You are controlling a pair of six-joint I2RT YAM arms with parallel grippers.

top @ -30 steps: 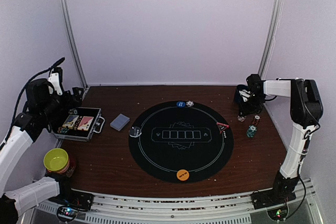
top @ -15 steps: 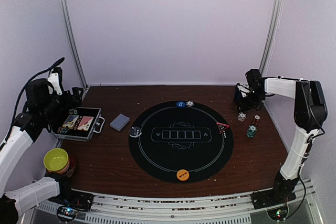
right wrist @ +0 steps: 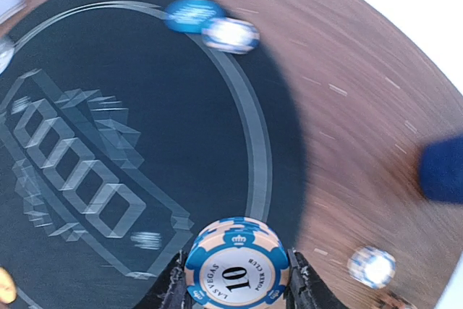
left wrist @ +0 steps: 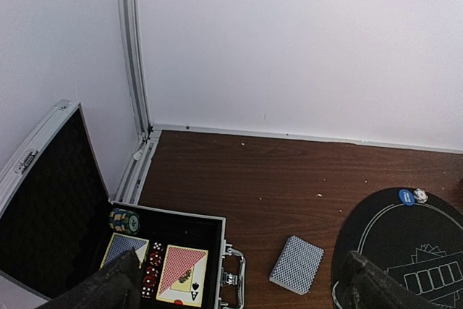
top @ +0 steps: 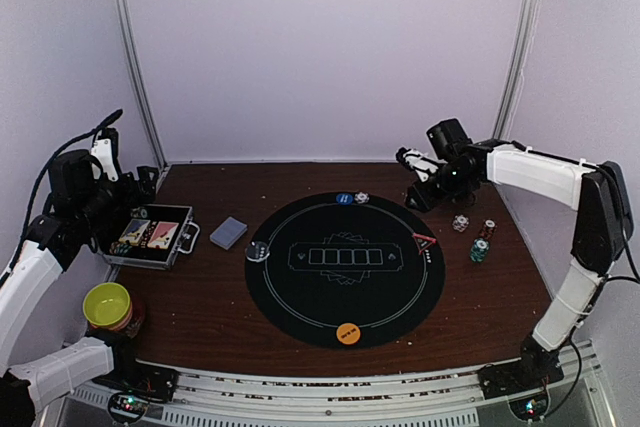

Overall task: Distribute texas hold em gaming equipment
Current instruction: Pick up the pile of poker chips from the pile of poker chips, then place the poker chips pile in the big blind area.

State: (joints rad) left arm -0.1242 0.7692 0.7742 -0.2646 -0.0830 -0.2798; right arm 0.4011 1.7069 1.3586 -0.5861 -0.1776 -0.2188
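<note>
From above, the right gripper (top: 420, 190) hangs over the far right rim of the black round mat (top: 345, 292) on the bench (top: 220, 307). What it carries is too small to make out here. The left gripper (top: 138, 190) hovers above the open metal case (top: 186, 237) at the bench's left. A deck of cards (top: 228, 233) lies between case and mat. The blue button (top: 344, 198) and a white chip (top: 361, 197) sit on the mat's far edge, the orange button (top: 348, 332) on its near edge and the red triangle marker (top: 424, 241) on its right. Loose chips (top: 479, 249) rest on the bench just right of the mat.

The left wrist view shows the left gripper's fingers (left wrist: 116, 284) spread wide and empty above the case, which holds cards (left wrist: 182, 274) and a green chip stack (left wrist: 124, 220).

The right wrist view is blurred. The right gripper is clamped on a blue-and-peach poker chip (right wrist: 237, 262) marked 10, above the mat's rim.
</note>
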